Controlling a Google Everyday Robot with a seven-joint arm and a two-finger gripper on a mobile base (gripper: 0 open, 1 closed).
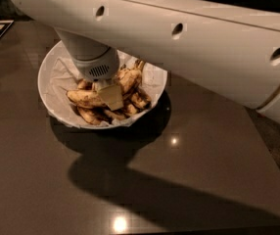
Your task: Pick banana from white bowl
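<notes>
- The end effector [110, 96] is down inside the white bowl [43, 94], its pale tip low among the fruit near the middle of the pile. Whether it is apart, together or clamped on anything cannot be told from here, as the grey wrist [95, 66] sits over it.
- The banana [83, 98], the longest curved and spotted one, runs beneath the end effector, showing on both its left and right. Its middle lies at the pale tip, with its stem end beyond to the right, but I cannot tell if they touch.
- Its long axis runs roughly left to right across the bowl, passing under the end effector. My judgement is that a grasp would have to close across that axis, near its middle.
- Shorter spotted bananas [130, 80] crowd the right and far side of the end effector, with more in front of and below it. I judge that a neighbour could be pinched or dragged along with the target.
- Crumpled white paper [61, 75] lines the wall to the left of the banana and leaves a little free space there. The rim stands higher than the fruit all round, so the way out is upward.
- The big white arm [189, 38] spans the space above and to the right. The dark surface [203, 175] in front of the bowl lies well away from the end effector.
</notes>
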